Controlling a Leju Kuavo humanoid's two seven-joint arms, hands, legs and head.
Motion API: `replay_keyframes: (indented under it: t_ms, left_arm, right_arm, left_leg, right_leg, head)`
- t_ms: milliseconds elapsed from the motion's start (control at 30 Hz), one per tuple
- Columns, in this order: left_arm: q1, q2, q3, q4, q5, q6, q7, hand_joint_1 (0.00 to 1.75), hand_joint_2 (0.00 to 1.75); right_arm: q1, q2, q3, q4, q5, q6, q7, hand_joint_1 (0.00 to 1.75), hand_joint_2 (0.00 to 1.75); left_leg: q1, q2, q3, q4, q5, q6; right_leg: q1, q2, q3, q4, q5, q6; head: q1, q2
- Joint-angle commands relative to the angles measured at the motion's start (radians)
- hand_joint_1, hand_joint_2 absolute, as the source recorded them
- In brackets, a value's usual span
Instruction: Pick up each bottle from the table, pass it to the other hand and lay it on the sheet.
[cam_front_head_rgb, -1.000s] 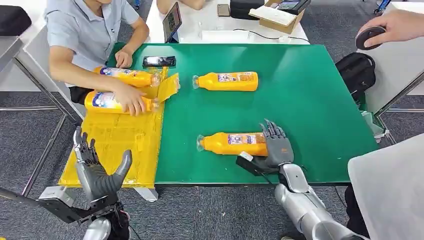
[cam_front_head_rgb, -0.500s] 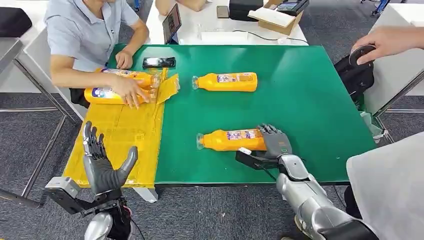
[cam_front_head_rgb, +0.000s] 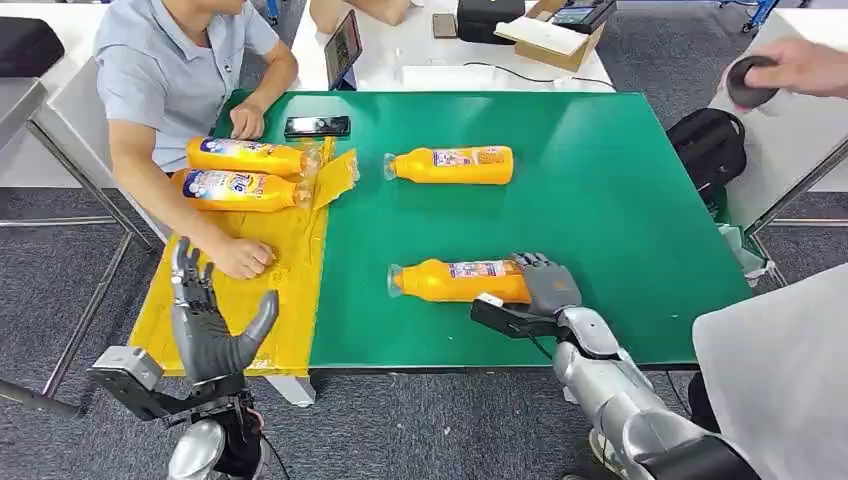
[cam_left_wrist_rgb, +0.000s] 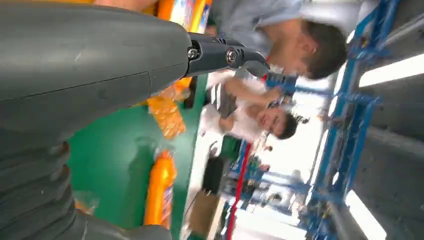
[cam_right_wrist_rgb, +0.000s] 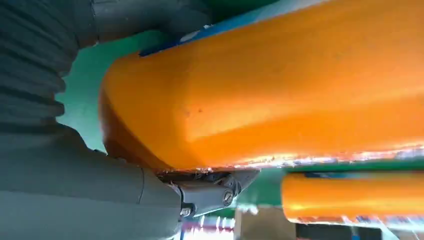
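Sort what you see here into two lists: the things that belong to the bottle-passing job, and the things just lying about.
Part of the job:
near bottle, under the right hand
far bottle
two bottles on the sheet
yellow sheet
left hand, open

Just lying about:
phone
cardboard box
black bag

Four orange bottles (cam_front_head_rgb: 458, 281) (cam_front_head_rgb: 450, 164) (cam_front_head_rgb: 245, 155) (cam_front_head_rgb: 238, 189), one yellow sheet (cam_front_head_rgb: 260, 285), one phone (cam_front_head_rgb: 317, 126) on one green table (cam_front_head_rgb: 600, 190).

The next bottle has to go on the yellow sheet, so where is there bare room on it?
Bare near half of the sheet, between the person's hand and the left hand. Far end is crowded: two bottles.
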Motion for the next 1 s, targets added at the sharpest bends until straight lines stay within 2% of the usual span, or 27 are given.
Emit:
replay_keyframes:
  t_ms: [33,67,233,333,433,600,767,900,1000]
  left_arm:
    - [-0.002,0.093,-0.113,0.286,-0.083,-0.189,0.121,0.0,1.75]
    - [-0.001,0.088,-0.114,0.302,-0.083,-0.189,0.12,0.0,1.75]
    - [0.014,0.064,-0.115,0.308,-0.08,-0.166,0.12,0.0,1.75]
    - [0.023,0.08,-0.164,0.293,-0.097,-0.184,0.119,0.0,1.75]
    - [0.028,0.088,-0.206,0.283,-0.104,-0.204,0.1,0.0,1.75]
    - [0.029,0.078,-0.239,0.235,-0.094,-0.214,0.067,0.0,1.75]
    - [0.016,0.069,-0.239,0.196,-0.085,-0.178,0.027,0.0,1.75]
    - [-0.012,0.046,-0.238,0.197,-0.052,-0.162,0.021,0.0,1.75]
    - [-0.035,0.034,-0.243,0.204,-0.022,-0.16,0.015,0.0,1.75]
  right_arm:
    - [0.174,0.101,-0.231,-0.135,-0.31,0.013,-0.227,1.75,1.75]
    - [0.179,0.104,-0.225,-0.149,-0.313,0.014,-0.221,1.75,1.75]
    - [0.304,0.158,-0.28,-0.446,-0.576,0.054,-0.299,1.75,1.75]
    - [0.38,0.167,-0.232,-0.618,-0.627,0.071,-0.289,1.75,1.75]
    - [0.413,0.166,-0.176,-0.695,-0.648,0.072,-0.283,1.75,1.75]
    - [0.43,0.192,-0.091,-0.719,-0.653,0.074,-0.28,1.75,1.75]
    - [0.491,0.218,0.076,-0.723,-0.627,0.103,-0.291,1.75,1.75]
    - [0.496,0.21,0.196,-0.671,-0.614,0.09,-0.312,1.71,1.75]
    - [0.482,0.208,0.238,-0.622,-0.608,0.075,-0.321,1.75,1.75]
  left_leg:
    - [0.001,-0.002,0.006,-0.005,0.001,-0.002]
    - [0.0,-0.003,0.005,-0.005,0.001,-0.001]
    - [0.0,-0.001,0.0,-0.003,0.0,-0.002]
    - [0.0,-0.002,-0.006,-0.001,0.0,-0.001]
    - [0.0,-0.002,-0.006,-0.001,-0.002,-0.001]
    - [0.0,-0.002,-0.013,-0.001,0.0,-0.001]
    - [0.001,0.0,-0.011,-0.001,-0.002,-0.002]
    - [0.002,-0.001,-0.011,-0.001,-0.002,-0.001]
    - [0.002,-0.002,-0.01,-0.001,-0.002,-0.001]
  right_leg:
    - [0.001,-0.003,0.006,-0.005,0.0,-0.003]
    - [0.001,-0.004,0.006,-0.004,0.0,-0.002]
    - [0.001,-0.002,0.001,-0.001,-0.001,-0.003]
    - [0.0,-0.002,-0.004,0.0,-0.001,-0.001]
    - [0.0,-0.002,-0.004,0.001,-0.003,-0.002]
    - [0.0,-0.001,-0.011,0.001,-0.001,-0.001]
    - [0.001,-0.001,-0.009,0.001,-0.002,-0.003]
    - [0.002,-0.002,-0.009,0.001,-0.002,-0.002]
    - [0.002,-0.003,-0.008,0.0,-0.002,-0.002]
  head:
    - [0.0,0.0]
    - [0.0,0.0]
    - [0.0,0.0]
    - [0.0,0.0]
    - [0.0,0.0]
    - [0.0,0.0]
    - [0.0,0.0]
    - [0.0,0.0]
    - [0.0,0.0]
